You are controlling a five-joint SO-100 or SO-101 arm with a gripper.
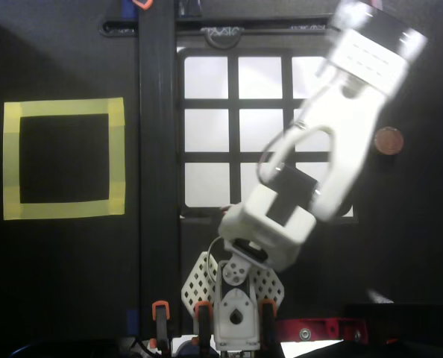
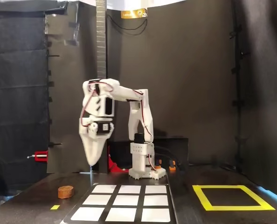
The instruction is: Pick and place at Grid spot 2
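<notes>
Grid spot 2 [image 2: 129,189] square, flat, right of pincer [image 2: 91,162]; pincer tips together, empty, pointing down.

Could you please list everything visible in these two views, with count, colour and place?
Round brown disc: one, brown, on the black table beside the grid; right of it in the overhead view.
Small yellow tape marker: one, yellow, near the disc.
Black-framed grid of white cells: one, nine cells, table centre.
Grid spot 2: one, white, empty.
Yellow-tape square outline: one, yellow, left in the overhead view.
Black vertical post: one, behind the arm.
Red clamps: red, by the arm's base.
White robot arm: one, swung towards the disc's side.
Pincer: one, white, pointing down, above the table, holding nothing visible.
</notes>
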